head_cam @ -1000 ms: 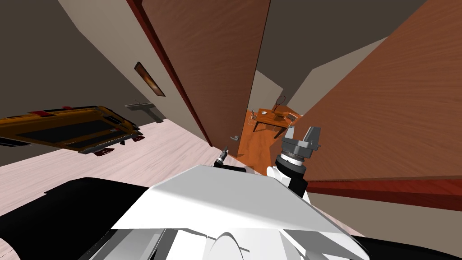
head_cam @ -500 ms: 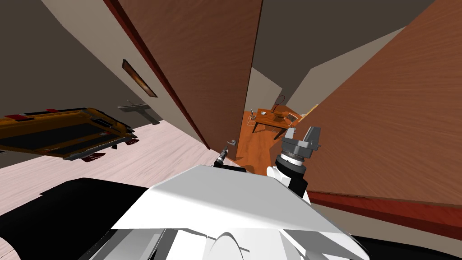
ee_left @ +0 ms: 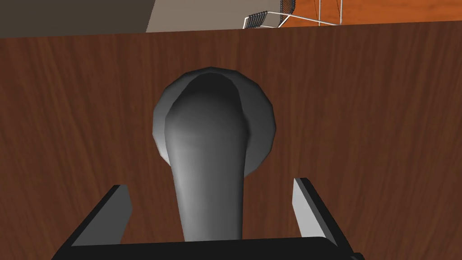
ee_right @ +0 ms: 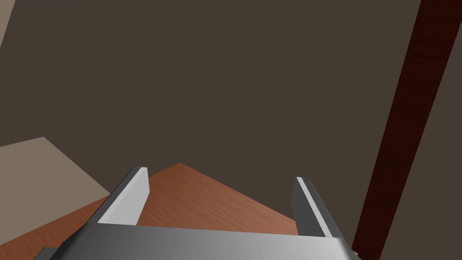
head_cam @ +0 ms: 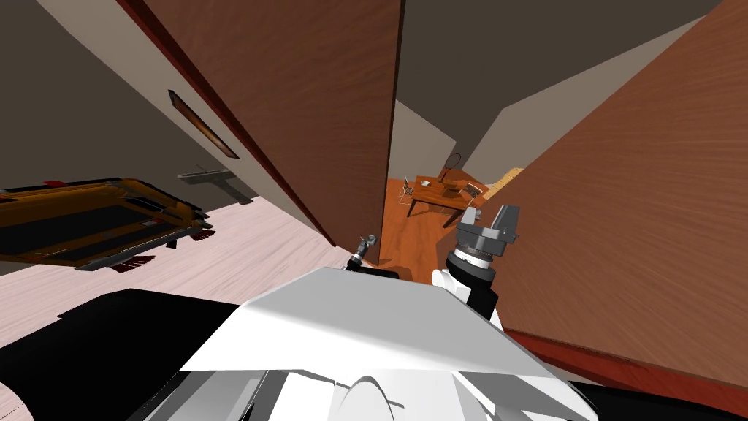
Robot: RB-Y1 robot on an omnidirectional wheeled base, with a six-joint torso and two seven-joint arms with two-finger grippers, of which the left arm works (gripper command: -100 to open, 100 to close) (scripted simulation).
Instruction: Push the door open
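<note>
Jaws of the left gripper (ee_left: 210, 184) stand released astride the grey door handle (ee_left: 212, 135); right gripper (ee_right: 221, 176) likewise released. The brown door (head_cam: 314, 110) is partly open and probably needs more pushing.

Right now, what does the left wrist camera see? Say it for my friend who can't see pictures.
A grey door handle pokes out of a brown wooden door straight toward the camera, between the left end effector's two open fingers, which do not touch it. Past the door's edge lies a strip of orange floor.
</note>
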